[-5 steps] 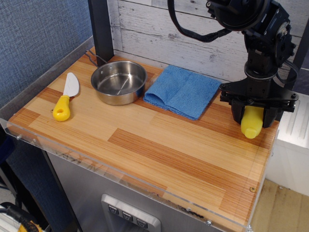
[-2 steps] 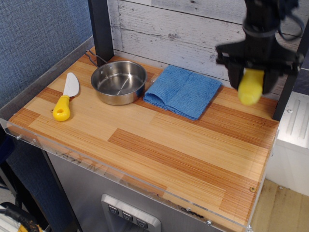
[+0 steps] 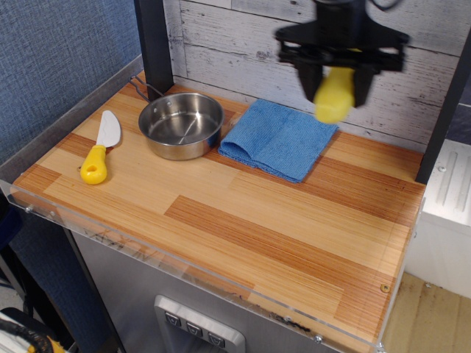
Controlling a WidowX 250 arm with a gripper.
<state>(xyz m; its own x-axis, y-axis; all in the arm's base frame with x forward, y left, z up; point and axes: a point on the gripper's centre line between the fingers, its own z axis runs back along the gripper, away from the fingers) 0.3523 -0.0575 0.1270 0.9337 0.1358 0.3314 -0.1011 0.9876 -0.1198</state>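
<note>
My gripper [image 3: 336,77] hangs high above the back of the wooden table [image 3: 243,213], shut on a yellow object [image 3: 334,95] that sticks out below the fingers. It is raised over the right part of the folded blue cloth [image 3: 278,138]. A steel pot [image 3: 181,124] stands to the left of the cloth. Farther left lies a knife [image 3: 99,147] with a yellow handle and white blade.
A black post [image 3: 153,44] rises at the back left beside the pot. A white plank wall runs behind the table. A white appliance [image 3: 449,193] stands off the right edge. A clear plastic lip lines the table's front and right edges.
The gripper has lifted the yellow object from the table's right side and carried it up and to the left, over the blue cloth.
</note>
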